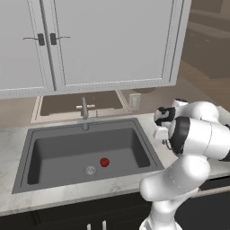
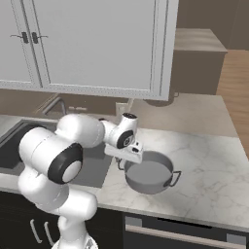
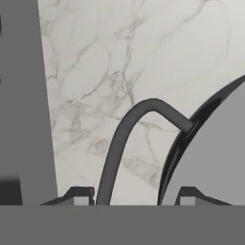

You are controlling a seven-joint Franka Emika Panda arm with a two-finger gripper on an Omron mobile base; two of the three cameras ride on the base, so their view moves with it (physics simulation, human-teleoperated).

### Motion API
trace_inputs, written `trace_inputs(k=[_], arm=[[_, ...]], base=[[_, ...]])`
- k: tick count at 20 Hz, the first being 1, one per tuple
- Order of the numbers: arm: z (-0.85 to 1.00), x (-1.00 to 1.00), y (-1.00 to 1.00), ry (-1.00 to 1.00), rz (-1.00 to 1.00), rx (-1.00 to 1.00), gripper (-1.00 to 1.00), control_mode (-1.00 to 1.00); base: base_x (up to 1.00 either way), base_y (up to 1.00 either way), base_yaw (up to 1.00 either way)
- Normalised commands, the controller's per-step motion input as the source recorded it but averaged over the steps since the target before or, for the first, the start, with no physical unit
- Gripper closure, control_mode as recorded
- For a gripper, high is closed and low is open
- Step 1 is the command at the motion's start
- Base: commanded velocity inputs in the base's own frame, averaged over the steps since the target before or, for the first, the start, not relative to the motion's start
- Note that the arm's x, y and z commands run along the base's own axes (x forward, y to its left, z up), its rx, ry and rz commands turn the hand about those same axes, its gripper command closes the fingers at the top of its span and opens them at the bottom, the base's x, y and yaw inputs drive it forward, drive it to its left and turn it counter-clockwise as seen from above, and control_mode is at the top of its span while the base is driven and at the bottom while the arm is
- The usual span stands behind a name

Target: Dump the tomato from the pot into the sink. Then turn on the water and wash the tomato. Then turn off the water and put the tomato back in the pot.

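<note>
The tomato lies on the floor of the sink, just right of the round drain. The faucet stands behind the basin with no stream under it. The pot sits upright on the marble counter to the right of the sink, and its inside looks bare. My gripper is at the pot's left side. In the hand view the loop handle runs down between my gripper's fingertips, next to the pot's rim. The gripper is open around that handle.
White wall cabinets hang low over the sink and counter. A wall outlet sits behind the counter. Marble counter stretches to the right of the pot. My own arm's elbow bulks over the counter's right part.
</note>
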Motion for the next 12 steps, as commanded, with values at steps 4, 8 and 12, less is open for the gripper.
trace_inputs(k=[4, 8, 12], arm=[[-0.06, 0.1, 0.0, 0.11, 0.05, 0.0, 1.0, -1.0], [-0.07, 0.0, 0.0, 0.05, 0.04, 0.0, 1.0, -1.0], [-0.06, -0.01, 0.0, 0.04, 0.03, 0.0, 1.0, -1.0]], base=[[0.0, 0.0, 0.0], [0.0, 0.0, 0.0], [0.0, 0.0, 0.0]])
